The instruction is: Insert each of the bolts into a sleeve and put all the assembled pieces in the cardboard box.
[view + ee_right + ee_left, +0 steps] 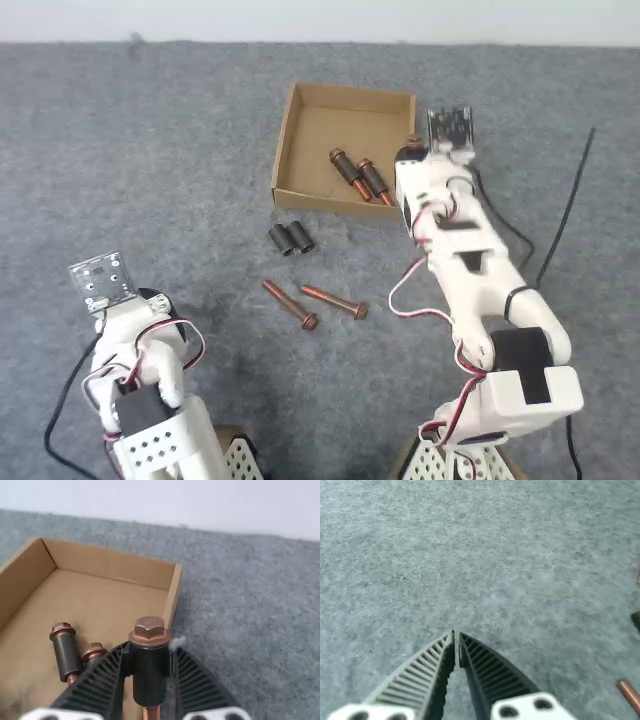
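Fingers (102, 680) of the right gripper (150, 652) are clamped on a sleeved bolt (149, 675): the black sleeve is pinched between their ribbed faces, the copper hex head stands out past the tips, and a bit of thread shows at the wrist end. Seen from above, this gripper is just beside the right wall of the box (283, 140); whether the piece hangs inside the rim or just outside it I cannot tell. On the box floor lie two finished pieces (350, 170), side by side, toward the near right corner. In front of the box two bare sleeves (290, 238) lie touching each other. Nearer the arms two loose bolts (290, 305) lie on the carpet (150, 150), close but apart, heads toward the near right. The left gripper (456, 636) is closed to a thin slit with nothing between its tips, low over carpet at the near left, well apart from the parts. The surface is grey and felt-like, running to a pale wall (300, 20) at the far edge. A black cable (570, 210) trails over the carpet at the right side
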Available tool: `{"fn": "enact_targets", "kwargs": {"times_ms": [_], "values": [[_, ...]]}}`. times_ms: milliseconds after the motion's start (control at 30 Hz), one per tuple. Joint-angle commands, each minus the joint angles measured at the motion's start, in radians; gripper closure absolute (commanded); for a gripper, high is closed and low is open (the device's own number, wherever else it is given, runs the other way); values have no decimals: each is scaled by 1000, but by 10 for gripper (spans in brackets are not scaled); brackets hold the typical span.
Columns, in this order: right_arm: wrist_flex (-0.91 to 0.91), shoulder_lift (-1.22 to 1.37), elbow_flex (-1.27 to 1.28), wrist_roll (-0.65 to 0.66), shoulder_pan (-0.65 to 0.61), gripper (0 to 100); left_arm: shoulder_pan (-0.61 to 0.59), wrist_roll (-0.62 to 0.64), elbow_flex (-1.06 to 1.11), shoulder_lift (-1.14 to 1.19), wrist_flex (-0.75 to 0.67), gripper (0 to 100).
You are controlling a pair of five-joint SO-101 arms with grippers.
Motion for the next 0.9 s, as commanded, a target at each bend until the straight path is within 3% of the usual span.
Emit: {"fn": "enact_targets", "kwargs": {"times_ms": [0,233,467,867], "values": [[265,-10,-247,20,2,992,-6,-9,-10,-18,6,988],[565,-5,-532,31,1,991,-6,-9,-10,-18,6,988],[783,127,-718,288,-116,991,-6,-9,-10,-18,6,988],[823,394,-974,288,-130,988,-6,-11,-10,-18,6,988]]}}
